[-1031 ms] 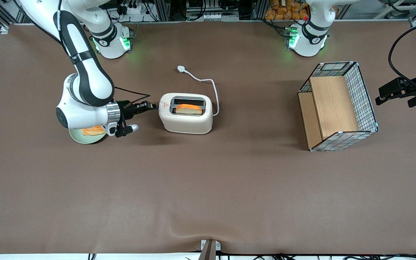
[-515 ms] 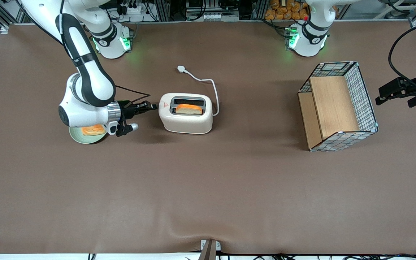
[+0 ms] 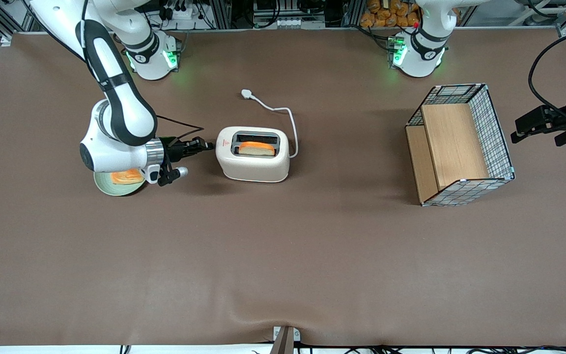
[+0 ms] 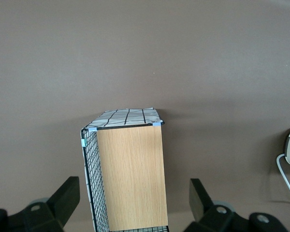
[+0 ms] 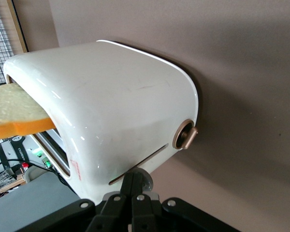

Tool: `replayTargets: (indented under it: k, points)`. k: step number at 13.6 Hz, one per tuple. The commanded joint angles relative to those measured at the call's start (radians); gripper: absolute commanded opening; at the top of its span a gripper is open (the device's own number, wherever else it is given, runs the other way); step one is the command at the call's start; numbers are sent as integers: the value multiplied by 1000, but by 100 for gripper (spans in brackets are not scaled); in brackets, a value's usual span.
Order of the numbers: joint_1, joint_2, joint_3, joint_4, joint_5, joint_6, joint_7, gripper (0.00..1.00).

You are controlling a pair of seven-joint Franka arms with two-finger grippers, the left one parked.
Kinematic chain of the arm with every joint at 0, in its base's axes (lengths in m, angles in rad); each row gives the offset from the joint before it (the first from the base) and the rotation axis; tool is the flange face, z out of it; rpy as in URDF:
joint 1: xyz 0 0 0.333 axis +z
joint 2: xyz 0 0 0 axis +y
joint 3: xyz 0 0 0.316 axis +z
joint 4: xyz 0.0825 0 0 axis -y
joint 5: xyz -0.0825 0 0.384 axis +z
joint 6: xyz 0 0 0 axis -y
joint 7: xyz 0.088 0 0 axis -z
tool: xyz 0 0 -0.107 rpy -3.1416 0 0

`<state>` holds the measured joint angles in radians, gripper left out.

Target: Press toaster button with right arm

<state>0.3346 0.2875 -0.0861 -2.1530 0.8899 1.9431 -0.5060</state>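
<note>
The cream-white toaster stands mid-table with a slice of toast upright in its dark slot. Its white cord runs to a plug farther from the front camera. My right arm's gripper reaches sideways to the toaster's end that faces the working arm's side. In the right wrist view the gripper is shut, and its tips lie against the small grey round button at the upper end of the lever slit on the toaster. A bronze round dial sits beside it.
A pale green plate with another toast slice lies under the right arm's wrist. A wire basket with a wooden insert stands toward the parked arm's end; it also shows in the left wrist view.
The right arm's wrist has shifted slightly toward the toaster since a second ago. The gripper stays at the toaster's end. The toast and toaster have not moved.
</note>
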Motion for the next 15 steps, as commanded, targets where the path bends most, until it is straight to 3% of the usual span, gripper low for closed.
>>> replayTargets:
  k: [1,6,12,15]
  points:
    - [4,13,-3,-33,37,40,-72,0]
    - [17,70,-3,-34,125,83,-150,0]
    - [23,128,-3,-33,139,96,-224,0]
    - [23,156,-3,-33,185,96,-284,0]
